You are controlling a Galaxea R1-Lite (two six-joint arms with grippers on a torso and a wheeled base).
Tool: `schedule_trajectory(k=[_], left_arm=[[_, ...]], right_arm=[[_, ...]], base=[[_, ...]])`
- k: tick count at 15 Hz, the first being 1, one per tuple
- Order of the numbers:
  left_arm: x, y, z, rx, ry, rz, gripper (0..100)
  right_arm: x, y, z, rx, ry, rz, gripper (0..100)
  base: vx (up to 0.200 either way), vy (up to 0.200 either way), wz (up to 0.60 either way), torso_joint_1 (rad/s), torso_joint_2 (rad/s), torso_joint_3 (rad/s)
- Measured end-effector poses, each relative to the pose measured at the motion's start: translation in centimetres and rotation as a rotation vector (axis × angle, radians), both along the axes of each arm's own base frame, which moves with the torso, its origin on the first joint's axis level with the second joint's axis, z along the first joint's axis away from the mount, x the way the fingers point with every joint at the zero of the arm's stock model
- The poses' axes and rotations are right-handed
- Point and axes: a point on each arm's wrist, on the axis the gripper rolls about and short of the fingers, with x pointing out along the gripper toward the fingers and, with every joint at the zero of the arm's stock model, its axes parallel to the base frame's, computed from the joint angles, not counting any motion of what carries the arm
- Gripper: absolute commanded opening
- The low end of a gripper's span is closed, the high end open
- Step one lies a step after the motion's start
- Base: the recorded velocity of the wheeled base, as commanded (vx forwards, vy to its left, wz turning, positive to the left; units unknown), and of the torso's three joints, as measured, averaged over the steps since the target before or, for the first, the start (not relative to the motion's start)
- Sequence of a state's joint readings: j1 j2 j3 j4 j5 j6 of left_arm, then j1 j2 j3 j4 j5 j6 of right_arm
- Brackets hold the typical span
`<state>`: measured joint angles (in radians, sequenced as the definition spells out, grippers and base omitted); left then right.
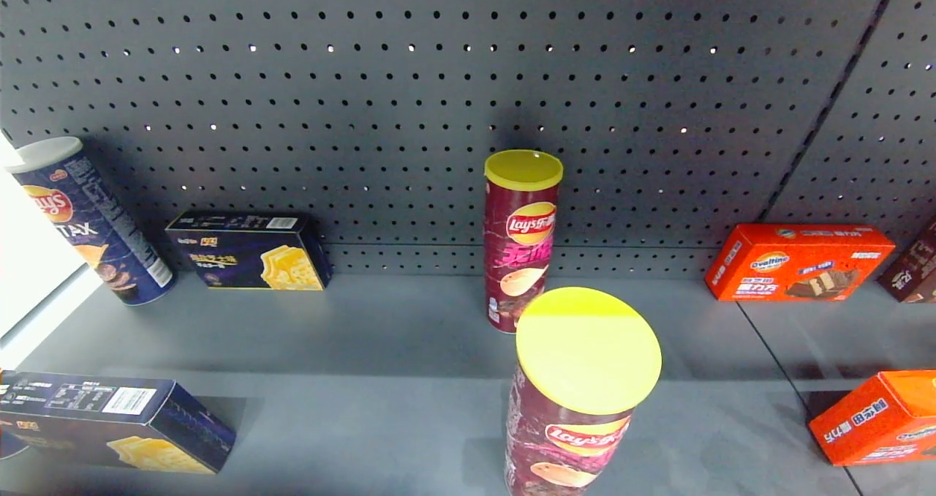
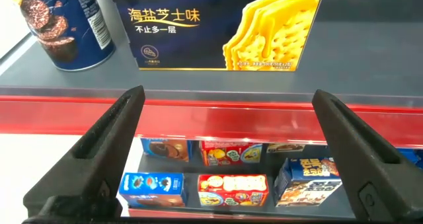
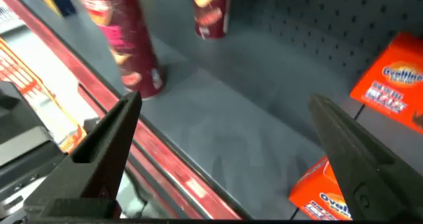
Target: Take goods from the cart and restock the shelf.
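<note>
Two maroon chip cans with yellow lids stand upright on the grey shelf: the front can near its edge, the rear can by the pegboard. One blue can stands far left beside two navy boxes; two orange boxes lie at the right. The left gripper and right gripper hang near the shelf's red edge, fingers released, empty.
</note>
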<state>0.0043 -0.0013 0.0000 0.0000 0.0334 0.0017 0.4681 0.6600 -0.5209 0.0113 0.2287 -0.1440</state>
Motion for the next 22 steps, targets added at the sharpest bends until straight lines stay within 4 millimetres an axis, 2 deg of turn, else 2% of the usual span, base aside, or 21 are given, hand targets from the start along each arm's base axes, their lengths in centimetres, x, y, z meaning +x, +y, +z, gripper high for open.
schedule_trajectory(k=[10,15,17,22], left_arm=[[0.0,0.0,0.0,-0.001,0.0,0.0,100],[0.0,0.0,0.0,0.0,0.0,0.0,100],[0.0,0.0,0.0,0.0,0.0,0.0,100],[0.0,0.0,0.0,0.0,0.0,0.0,100]], right_arm=[[4.4,3.2,-0.7,-0.091,0.174,0.105,100],[7.5,6.3,-0.6,-0.111,0.169,0.139,100],[8.1,7.4,-0.8,-0.128,0.187,0.168,100],[8.7,8.4,-1.8,-0.186,0.219,0.204,100]], base=[[0.0,0.0,0.0,0.0,0.0,0.0],[0.0,0.0,0.0,0.0,0.0,0.0],[0.0,0.0,0.0,0.0,0.0,0.0],[0.0,0.0,0.0,0.0,0.0,0.0]])
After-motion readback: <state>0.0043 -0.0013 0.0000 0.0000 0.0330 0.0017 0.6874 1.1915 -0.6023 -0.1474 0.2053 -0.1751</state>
